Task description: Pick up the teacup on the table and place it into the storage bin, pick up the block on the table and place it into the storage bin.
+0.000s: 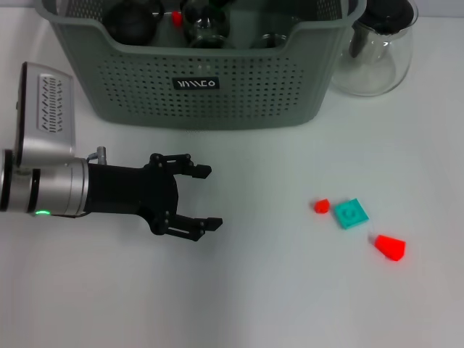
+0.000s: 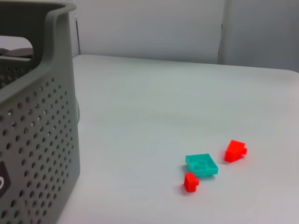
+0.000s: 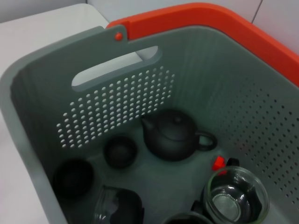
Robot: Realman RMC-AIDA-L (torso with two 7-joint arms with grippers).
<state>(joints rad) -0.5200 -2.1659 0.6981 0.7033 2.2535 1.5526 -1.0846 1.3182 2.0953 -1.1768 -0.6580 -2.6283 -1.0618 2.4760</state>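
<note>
The storage bin (image 1: pixel 217 87), grey-green with perforated sides and a black label, stands at the back of the white table. Seen from above in the right wrist view, the bin (image 3: pixel 117 93) holds two small black teacups (image 3: pixel 120 151), a black teapot (image 3: pixel 173 136), a glass cup (image 3: pixel 237 198) and a small red block (image 3: pixel 217 163). No teacup shows on the table. On the table lie a teal block (image 1: pixel 351 213), a small red block (image 1: pixel 321 206) and a larger red block (image 1: pixel 390 247). My left gripper (image 1: pixel 210 197) hovers open and empty, left of the blocks. The right gripper is out of view.
A clear glass teapot (image 1: pixel 380 47) with a black lid stands right of the bin. From the left wrist, the bin wall (image 2: pixel 37 140) is close beside the camera, with the teal block (image 2: pixel 202 164) and two red blocks (image 2: pixel 190 182) (image 2: pixel 235 150) farther off. An orange handle (image 3: pixel 210 18) lies along the rim of the bin.
</note>
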